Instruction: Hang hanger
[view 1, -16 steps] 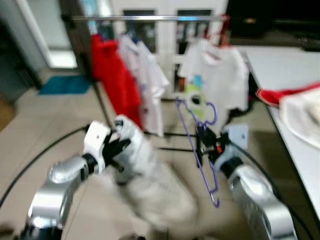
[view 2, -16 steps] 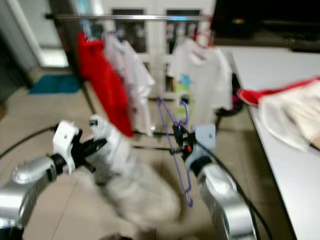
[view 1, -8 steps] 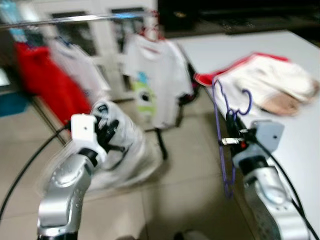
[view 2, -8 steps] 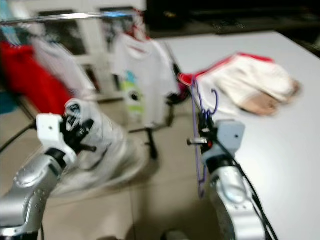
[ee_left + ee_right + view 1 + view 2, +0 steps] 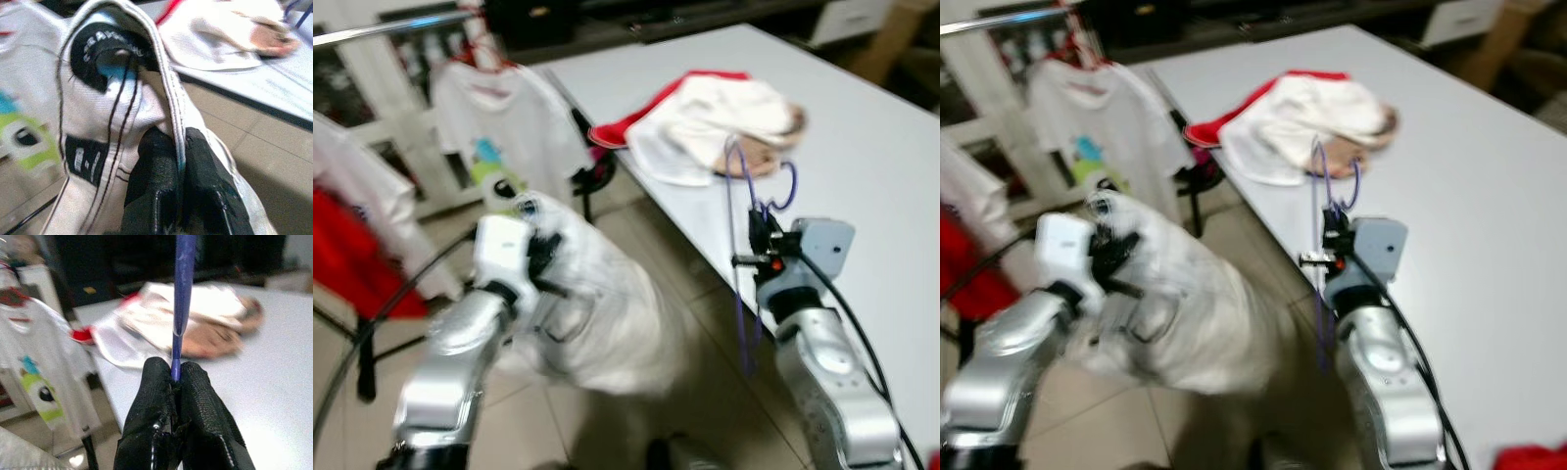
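Note:
My right gripper (image 5: 759, 235) is shut on a thin purple hanger (image 5: 740, 257), held upright beside the edge of the white table (image 5: 871, 166); its hook (image 5: 785, 186) curls above the wrist. In the right wrist view the purple hanger bar (image 5: 182, 293) rises from between the closed black fingers (image 5: 159, 396). My left gripper (image 5: 540, 257) is shut on the collar of a white garment (image 5: 597, 318) that hangs down over the floor. In the left wrist view the collar seam (image 5: 168, 105) is pinched between the fingers (image 5: 151, 166).
A pile of white and red clothes (image 5: 710, 117) lies on the table. At the back left a metal rail (image 5: 372, 29) carries a white printed T-shirt (image 5: 504, 122), another white shirt (image 5: 347, 191) and a red garment (image 5: 352, 269). Tiled floor lies below.
The camera has swung right: the rack has slid to the left edge and the table now spreads across the right. Both grippers keep their holds on the garment and hanger.

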Motion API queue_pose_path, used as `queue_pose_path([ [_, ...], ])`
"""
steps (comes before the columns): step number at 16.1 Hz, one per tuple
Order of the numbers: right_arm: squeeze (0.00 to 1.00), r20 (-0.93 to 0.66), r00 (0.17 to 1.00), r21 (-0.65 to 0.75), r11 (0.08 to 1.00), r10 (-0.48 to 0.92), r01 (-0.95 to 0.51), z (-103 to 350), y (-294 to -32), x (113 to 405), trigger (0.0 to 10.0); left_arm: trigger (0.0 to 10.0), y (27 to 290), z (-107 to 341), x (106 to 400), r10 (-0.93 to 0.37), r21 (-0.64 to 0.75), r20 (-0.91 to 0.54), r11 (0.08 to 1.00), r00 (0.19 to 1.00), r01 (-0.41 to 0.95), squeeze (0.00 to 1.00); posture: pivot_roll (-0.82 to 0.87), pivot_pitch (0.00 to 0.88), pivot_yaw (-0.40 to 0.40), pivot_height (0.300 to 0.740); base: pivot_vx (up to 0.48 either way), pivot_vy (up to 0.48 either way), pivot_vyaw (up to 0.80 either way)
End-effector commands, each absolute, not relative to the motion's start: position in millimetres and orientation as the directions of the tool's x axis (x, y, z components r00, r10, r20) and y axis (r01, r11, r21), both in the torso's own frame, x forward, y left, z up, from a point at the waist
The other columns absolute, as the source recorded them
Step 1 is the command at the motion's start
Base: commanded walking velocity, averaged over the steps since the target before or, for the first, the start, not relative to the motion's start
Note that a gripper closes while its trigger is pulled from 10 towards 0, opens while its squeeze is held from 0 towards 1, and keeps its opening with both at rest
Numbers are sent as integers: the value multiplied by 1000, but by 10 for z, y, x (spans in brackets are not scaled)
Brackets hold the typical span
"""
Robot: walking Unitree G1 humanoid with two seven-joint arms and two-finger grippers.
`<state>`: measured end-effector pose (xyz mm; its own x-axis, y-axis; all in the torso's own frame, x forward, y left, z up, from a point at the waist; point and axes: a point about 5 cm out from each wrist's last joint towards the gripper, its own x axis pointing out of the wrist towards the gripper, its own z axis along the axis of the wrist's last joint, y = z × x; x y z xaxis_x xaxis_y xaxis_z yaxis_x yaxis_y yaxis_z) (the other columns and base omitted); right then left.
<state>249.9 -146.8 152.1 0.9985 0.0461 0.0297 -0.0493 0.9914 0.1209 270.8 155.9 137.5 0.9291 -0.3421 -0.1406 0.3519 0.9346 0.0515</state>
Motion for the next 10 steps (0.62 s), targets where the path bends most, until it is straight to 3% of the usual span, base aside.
queue_pose_path([
  [1,0,32,998,157,985,62,-66,1557,-1441,2513,10000,10000,1593,1487,2758,-328,91,-88,938,940,336,0,-90,72,42,740,0,0,-800],
  [4,0,12,999,203,978,44,-46,1568,-1423,2536,10000,10000,1544,1518,2746,-349,41,-81,935,934,353,0,-76,70,26,740,0,0,-800],
  [10,0,-81,997,203,979,15,1,1436,-1456,2437,10000,10000,1553,1478,2828,-346,47,-120,934,931,353,0,-112,90,70,740,0,327,-800],
])
